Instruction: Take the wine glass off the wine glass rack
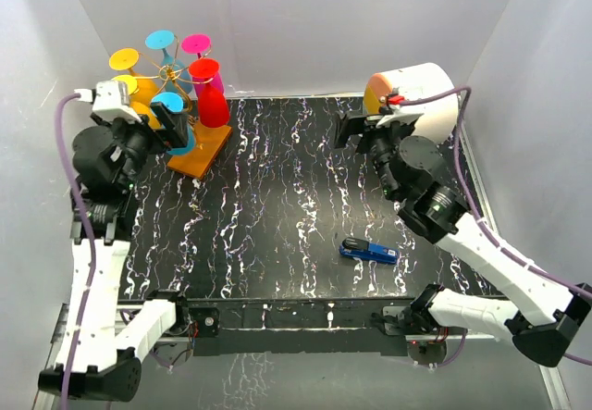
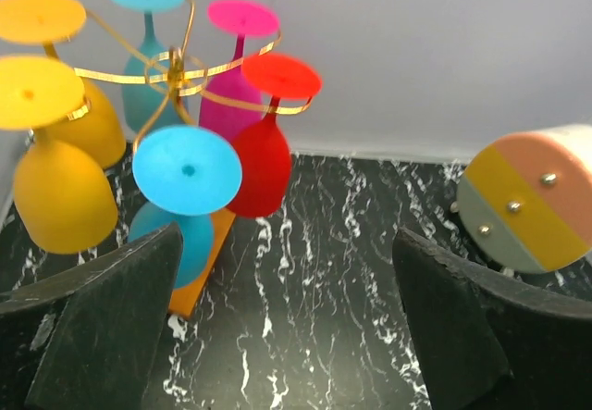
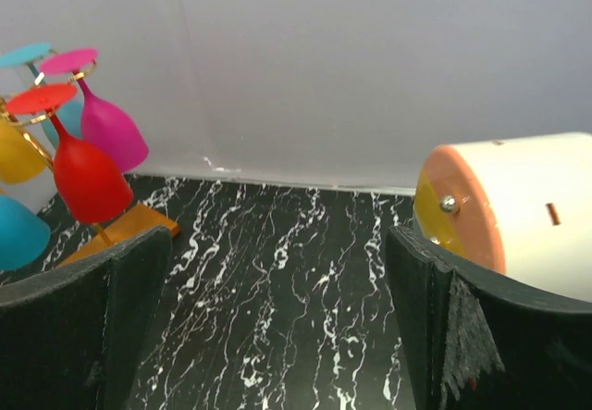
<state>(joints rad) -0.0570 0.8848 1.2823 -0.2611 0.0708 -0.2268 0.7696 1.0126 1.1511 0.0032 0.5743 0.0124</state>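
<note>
The gold wire wine glass rack point(image 1: 168, 75) stands on its orange base point(image 1: 205, 149) at the table's far left, with several coloured glasses hanging upside down. In the left wrist view the rack point(image 2: 176, 69) holds a light blue glass point(image 2: 188, 171) nearest me, a red glass point(image 2: 262, 165), a pink glass point(image 2: 231, 105), two yellow glasses point(image 2: 57, 197) and a teal one behind. My left gripper point(image 1: 174, 129) is open and empty, just short of the light blue glass, whose bowl sits by the left finger point(image 2: 102, 327). My right gripper point(image 1: 353, 130) is open and empty, far from the rack.
A white cylinder point(image 1: 418, 91) with an orange and yellow end lies at the far right, next to my right gripper; it also shows in the right wrist view point(image 3: 518, 206). A small blue object point(image 1: 368, 251) lies on the black marbled table point(image 1: 277, 206). White walls enclose the table.
</note>
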